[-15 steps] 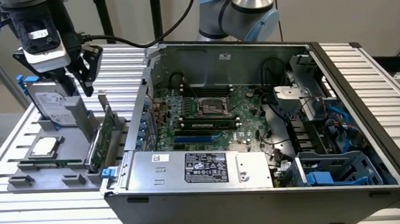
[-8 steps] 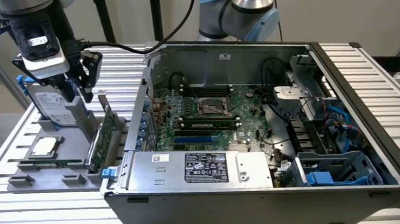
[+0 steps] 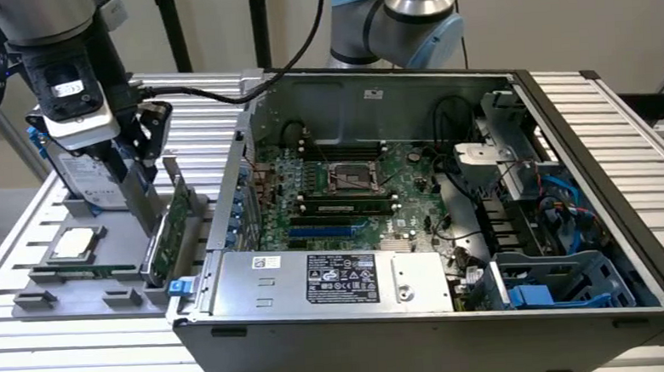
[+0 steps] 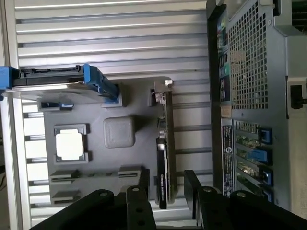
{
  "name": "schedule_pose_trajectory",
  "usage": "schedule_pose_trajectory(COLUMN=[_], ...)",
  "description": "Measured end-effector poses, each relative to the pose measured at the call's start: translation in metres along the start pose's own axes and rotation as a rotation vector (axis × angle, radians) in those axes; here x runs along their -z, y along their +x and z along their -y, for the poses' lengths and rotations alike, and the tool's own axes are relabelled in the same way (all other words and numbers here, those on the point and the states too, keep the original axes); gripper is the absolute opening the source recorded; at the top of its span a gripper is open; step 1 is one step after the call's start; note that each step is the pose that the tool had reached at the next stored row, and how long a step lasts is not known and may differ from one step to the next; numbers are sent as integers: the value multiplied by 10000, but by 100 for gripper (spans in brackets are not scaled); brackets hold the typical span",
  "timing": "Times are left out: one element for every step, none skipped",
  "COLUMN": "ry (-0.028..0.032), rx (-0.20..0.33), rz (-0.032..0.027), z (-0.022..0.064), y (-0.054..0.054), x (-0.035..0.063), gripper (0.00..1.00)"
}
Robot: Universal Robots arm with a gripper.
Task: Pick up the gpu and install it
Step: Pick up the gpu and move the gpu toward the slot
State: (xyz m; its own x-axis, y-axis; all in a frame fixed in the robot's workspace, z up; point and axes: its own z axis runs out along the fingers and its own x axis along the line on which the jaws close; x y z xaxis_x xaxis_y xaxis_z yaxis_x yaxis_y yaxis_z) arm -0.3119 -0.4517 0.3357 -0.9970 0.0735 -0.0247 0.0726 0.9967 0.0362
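Gripper, jaws apart, straddles the gpu, which stands on edge in the grey tray beside the computer case. Risk: an off-centre closure could tilt the thin card or lose grip.

Slatted table carries tray at exterior view's left and computer case at exterior view's right, side by side.

On tray:
- gpu on edge along side nearest case
- hard drive upright at far end
- processor chip flat, mid-tray
- memory stick on edge near front edge

Gripper above gpu, fingers straddling card, gap each side.
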Motion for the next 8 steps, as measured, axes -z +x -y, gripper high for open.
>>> schedule_pose_trajectory(ry=[0,-1,-1,-1,-1,-1,-1,-1], rx=[0,2,1,1,1,2,2,2], rz=[5,9,13,17,20,22,23,24], z=[5,9,12,15,17,19,21,22], y=[1,1,3,3,4,4,6,7], x=[-19,-37,-56,-72,-90,-109,-127,-145], gripper=[100,100,100,100,100,100,100,100])
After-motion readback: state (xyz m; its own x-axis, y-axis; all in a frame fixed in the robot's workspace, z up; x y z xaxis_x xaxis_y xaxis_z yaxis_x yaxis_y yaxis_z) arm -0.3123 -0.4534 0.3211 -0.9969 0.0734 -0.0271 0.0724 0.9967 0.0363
